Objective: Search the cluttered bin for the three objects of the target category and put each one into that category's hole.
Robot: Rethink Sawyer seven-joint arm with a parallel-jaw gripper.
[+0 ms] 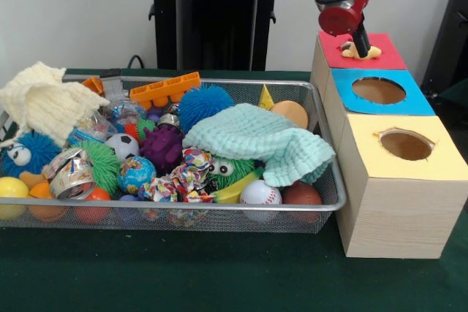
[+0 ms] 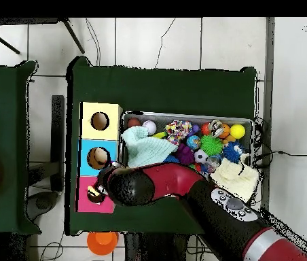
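A small tan and orange-brown plush toy (image 1: pixel 362 52) lies on the red top (image 1: pixel 387 58) of the far wooden box, covering its hole. My gripper (image 1: pixel 360 40) slants down onto the toy and touches it from above. In the overhead view the gripper (image 2: pixel 104 185) is over the red top (image 2: pixel 85 205), with the toy (image 2: pixel 94 197) just showing under it. The wire mesh bin (image 1: pixel 219 208) stands beside the boxes, full of clutter. A blue and a green fuzzy toy with eyes show in the bin.
The blue-topped box's hole (image 1: pixel 378 90) and the yellow-topped box's hole (image 1: pixel 406 144) stand nearer the camera. In the bin lie a mint knitted cloth (image 1: pixel 256 137), a cream knitted cloth (image 1: pixel 44 100), puffer balls (image 1: pixel 205 104), small balls and an orange tray (image 1: pixel 164 89).
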